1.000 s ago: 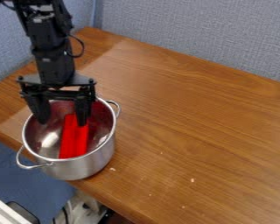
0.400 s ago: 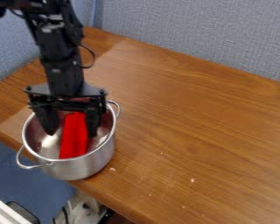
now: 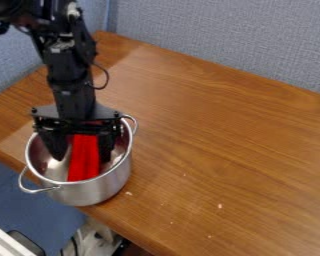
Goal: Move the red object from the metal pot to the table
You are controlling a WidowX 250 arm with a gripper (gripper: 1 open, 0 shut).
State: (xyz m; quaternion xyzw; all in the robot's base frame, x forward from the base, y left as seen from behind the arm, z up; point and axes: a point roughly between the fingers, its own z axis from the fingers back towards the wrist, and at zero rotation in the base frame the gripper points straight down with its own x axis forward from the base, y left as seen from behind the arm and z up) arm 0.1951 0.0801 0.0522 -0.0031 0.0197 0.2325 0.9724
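arm [image 3: 59,40]: upper part cut off by the top edge of the picture; its base out of view
pincer [image 3: 81,152]: fingertips sunk inside the metal pot [image 3: 77,160], their ends visible above its near rim; whether they touch anything cannot be told
red object [image 3: 85,158]: upper end hidden behind the pincer body; lower end masked by the pot's near wall
pot floor: mostly covered, left of the pincer only a blurred reflection
surface [image 3: 216,110]: cut off at the right edge and bottom; near-left corner below the pincer hidden by the pot
items below the surface edge: mostly pale, blurred; cannot tell what they are
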